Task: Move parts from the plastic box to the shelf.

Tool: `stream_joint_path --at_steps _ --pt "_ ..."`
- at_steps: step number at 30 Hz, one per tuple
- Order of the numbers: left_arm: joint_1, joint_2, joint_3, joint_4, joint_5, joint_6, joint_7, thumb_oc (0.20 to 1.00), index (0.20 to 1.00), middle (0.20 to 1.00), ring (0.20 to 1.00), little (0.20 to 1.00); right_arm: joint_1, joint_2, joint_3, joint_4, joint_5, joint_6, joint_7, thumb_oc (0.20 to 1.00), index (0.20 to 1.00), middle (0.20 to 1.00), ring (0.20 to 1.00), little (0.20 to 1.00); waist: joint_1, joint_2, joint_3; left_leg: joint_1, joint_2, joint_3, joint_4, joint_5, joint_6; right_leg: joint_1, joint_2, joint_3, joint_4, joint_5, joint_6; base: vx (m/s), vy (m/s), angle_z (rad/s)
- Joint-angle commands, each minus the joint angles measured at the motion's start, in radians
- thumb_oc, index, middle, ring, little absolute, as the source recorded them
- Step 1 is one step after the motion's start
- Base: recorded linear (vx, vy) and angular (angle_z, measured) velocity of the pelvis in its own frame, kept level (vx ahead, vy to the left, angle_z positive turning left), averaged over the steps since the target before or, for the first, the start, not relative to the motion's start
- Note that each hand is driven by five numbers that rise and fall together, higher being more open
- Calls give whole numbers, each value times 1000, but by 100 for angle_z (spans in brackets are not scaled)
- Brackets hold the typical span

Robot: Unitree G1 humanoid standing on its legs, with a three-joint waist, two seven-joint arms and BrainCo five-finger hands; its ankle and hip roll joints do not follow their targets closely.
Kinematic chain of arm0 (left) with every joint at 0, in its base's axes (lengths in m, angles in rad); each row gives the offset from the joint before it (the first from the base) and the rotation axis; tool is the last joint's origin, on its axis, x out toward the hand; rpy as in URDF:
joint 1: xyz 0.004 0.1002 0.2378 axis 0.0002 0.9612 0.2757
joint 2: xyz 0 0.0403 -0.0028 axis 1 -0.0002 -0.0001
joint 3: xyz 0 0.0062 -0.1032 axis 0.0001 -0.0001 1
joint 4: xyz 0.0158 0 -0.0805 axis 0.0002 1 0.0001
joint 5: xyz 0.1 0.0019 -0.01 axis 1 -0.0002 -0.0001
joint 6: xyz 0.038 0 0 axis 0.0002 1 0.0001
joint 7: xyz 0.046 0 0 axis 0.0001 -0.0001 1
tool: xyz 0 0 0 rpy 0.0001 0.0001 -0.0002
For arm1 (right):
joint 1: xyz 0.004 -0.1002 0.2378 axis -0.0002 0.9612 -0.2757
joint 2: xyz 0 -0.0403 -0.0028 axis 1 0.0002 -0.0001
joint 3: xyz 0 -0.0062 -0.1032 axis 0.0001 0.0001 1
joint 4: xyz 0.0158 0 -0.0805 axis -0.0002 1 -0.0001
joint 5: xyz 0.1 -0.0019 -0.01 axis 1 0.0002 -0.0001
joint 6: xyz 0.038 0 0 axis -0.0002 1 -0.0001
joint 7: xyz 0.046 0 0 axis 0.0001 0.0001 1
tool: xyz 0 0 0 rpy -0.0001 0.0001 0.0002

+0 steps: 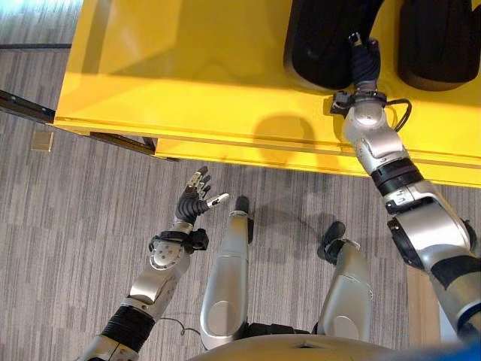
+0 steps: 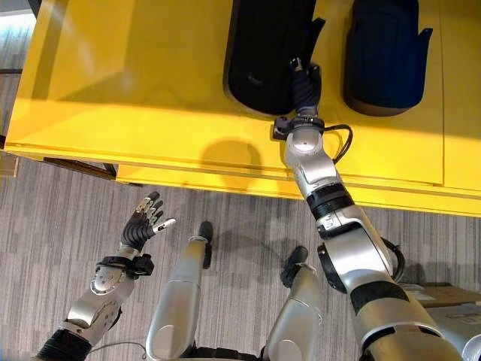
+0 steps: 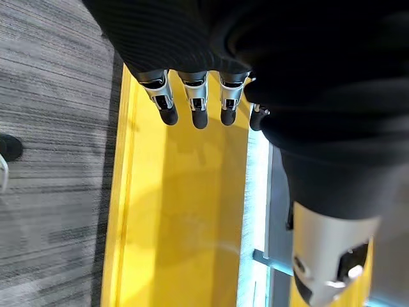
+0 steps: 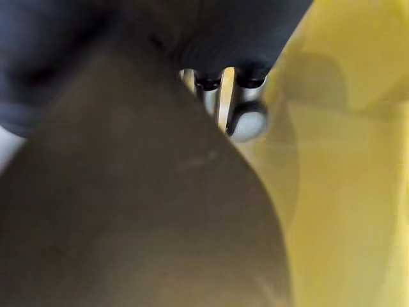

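Low at about 7 o'clock in the head views, left hand (image 1: 194,200) hangs over the grey carpet (image 1: 83,218), short of the yellow shelf (image 1: 188,68); its fingers (image 3: 197,105) are straight and relaxed, thumb apart, holding nothing. Across the top, from 10 to 2 o'clock, runs the shelf's yellow surface. At about 12 o'clock a black part (image 2: 267,45) lies on it, and a second black part (image 2: 387,53) lies at about 1 o'clock, close beside the first. Right hand (image 2: 304,86) reaches up from 4 o'clock and sits at the near right edge of the first part, touching it. Its own wrist view shows fingers (image 4: 249,102) against the dark bulk of that part, and they are clenched on it.
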Motion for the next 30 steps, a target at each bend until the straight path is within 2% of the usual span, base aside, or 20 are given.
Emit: stream_joint_path --at_steps 1,16,30 --pt "1 43 -13 -80 -18 -63 12 1000 1000 1000 1000 1000 -57 -63 -18 38 44 -41 1 200 200 200 200 200 31 4 -24 -25 70 6 -49 34 -30 97 -30 47 -3 -35 30 0 0 0" --pt "-69 42 -43 -63 -38 -94 47 1000 1000 1000 1000 1000 -174 -69 76 340 52 -18 49 200 200 200 200 200 61 4 -2 -50 58 -6 -28 18 -19 110 -18 25 -12 -40 32 14 -6 0" --pt "-97 38 -57 -59 -39 -106 65 1000 1000 1000 1000 1000 -185 -25 107 368 38 -21 51 200 200 200 200 200 74 -1 10 -66 49 -12 -19 13 -14 120 -12 9 -10 -49 31 0 0 0"
